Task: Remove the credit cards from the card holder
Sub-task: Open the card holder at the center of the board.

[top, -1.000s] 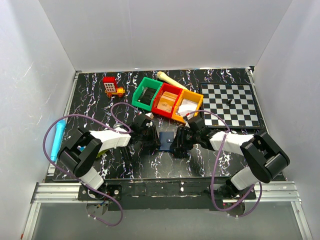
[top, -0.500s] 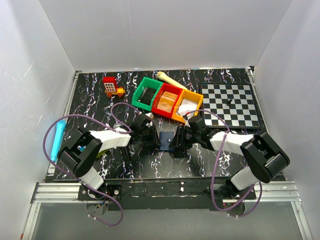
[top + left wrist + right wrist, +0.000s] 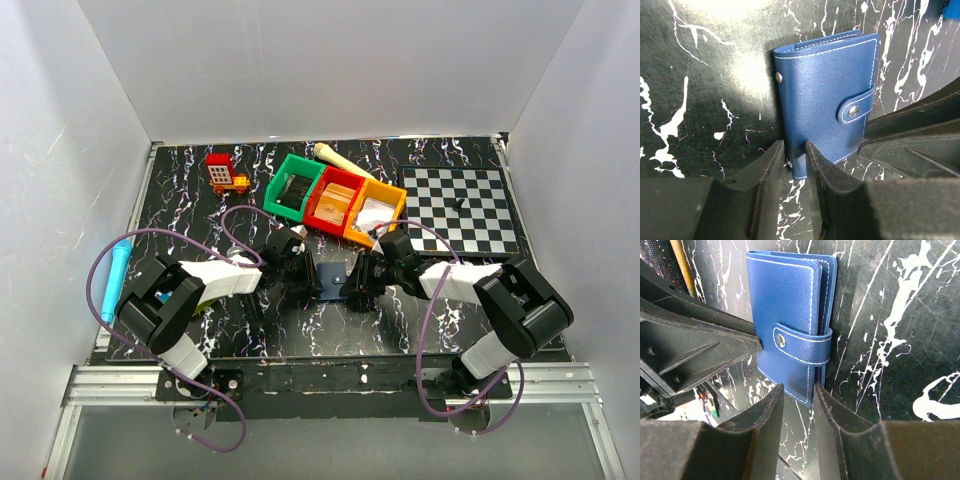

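The card holder (image 3: 333, 278) is a dark blue wallet, closed by a strap with a metal snap (image 3: 853, 111), and it sits between the two grippers at the table's middle. My left gripper (image 3: 794, 152) is shut on the near corner of the card holder (image 3: 825, 95), with a finger pressed to each side. My right gripper (image 3: 799, 395) comes from the other side; its fingers stand apart with the card holder's (image 3: 787, 305) lower corner between them. The credit cards are hidden inside the closed holder.
Green (image 3: 293, 186), red (image 3: 338, 200) and yellow (image 3: 375, 213) bins stand in a row just behind the grippers. A chessboard (image 3: 462, 208) lies at the back right, a red toy (image 3: 225, 173) at the back left, and a blue pen (image 3: 115, 280) by the left edge.
My right gripper has slid left up to the card holder and its jaws have narrowed. The left gripper keeps its hold and has not moved.
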{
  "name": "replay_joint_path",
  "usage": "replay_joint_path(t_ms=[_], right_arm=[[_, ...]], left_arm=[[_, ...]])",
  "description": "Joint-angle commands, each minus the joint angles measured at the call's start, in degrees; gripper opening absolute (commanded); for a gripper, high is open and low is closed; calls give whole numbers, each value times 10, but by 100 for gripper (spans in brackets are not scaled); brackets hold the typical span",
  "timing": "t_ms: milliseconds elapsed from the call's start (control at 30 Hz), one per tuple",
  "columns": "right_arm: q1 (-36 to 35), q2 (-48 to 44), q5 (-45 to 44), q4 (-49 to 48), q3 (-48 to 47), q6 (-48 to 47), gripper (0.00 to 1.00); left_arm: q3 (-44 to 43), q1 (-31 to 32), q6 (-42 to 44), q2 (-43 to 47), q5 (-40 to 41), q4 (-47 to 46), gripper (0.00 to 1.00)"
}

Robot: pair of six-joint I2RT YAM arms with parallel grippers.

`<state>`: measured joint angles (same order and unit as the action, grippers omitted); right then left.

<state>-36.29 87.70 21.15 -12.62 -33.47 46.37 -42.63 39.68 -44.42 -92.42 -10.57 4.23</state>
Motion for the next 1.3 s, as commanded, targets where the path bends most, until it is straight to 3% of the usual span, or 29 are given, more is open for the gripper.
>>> replay_joint_path(t_ms=[0, 367, 467, 733, 933, 1067, 1267], right_arm=[[1, 12, 30, -57, 3, 14, 37], [1, 30, 41, -63, -7, 14, 17], [2, 27, 43, -61, -7, 12, 3], [35, -17, 85, -63, 22, -5, 1], [43, -53, 124, -1, 6, -45, 1], [43, -113, 123, 46, -4, -78, 1], [43, -180, 125, 125, -40, -111, 1]], left_arm=[[15, 0, 1, -14, -1, 3, 24], [18, 0, 5, -11, -1, 3, 23], [18, 0, 5, -9, -1, 3, 23], [28, -15, 6, 60, 48, 32, 29], [53, -51, 7, 101, 7, 1, 38], [101, -78, -18, 143, -44, -76, 46], [145, -84, -38, 231, -46, -137, 83]])
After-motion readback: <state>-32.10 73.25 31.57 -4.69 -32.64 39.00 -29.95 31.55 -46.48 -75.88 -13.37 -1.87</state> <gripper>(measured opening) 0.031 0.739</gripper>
